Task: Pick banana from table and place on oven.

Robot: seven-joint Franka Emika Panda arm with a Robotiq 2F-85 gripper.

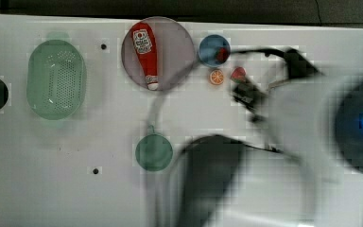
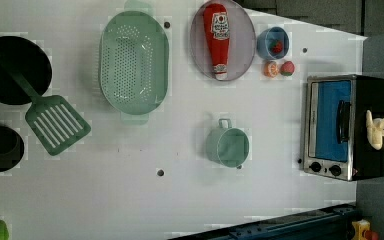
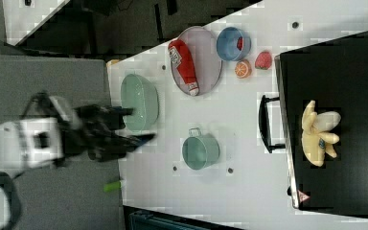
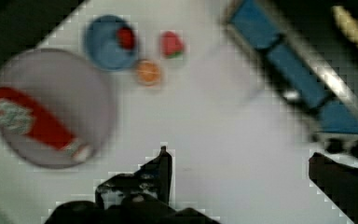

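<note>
The pale yellow banana [image 2: 376, 130] lies on the black top of the oven [image 2: 370, 95], at the left view's right. In the right view the banana [image 3: 318, 134] rests mid-top on the oven [image 3: 345, 72], whose door handle faces the white table [image 3: 239, 120]. My gripper [image 3: 139, 124] hangs open and empty at the right view's left, high over the table near the oven door. In the wrist view the gripper [image 4: 242, 163] is spread wide with only table between its fingers [image 4: 163, 163], and the banana [image 4: 354, 28] and oven door [image 4: 298, 70] lie beyond.
A red ketchup bottle [image 2: 218, 37] lies on a grey plate [image 2: 242, 45]. Beside it are a blue bowl [image 2: 272, 42], an orange slice [image 2: 270, 68] and a strawberry [image 2: 287, 68]. A green cup [image 2: 227, 146] stands mid-table. A green spatula [image 2: 55, 122] rests across a black pan [image 2: 10, 65].
</note>
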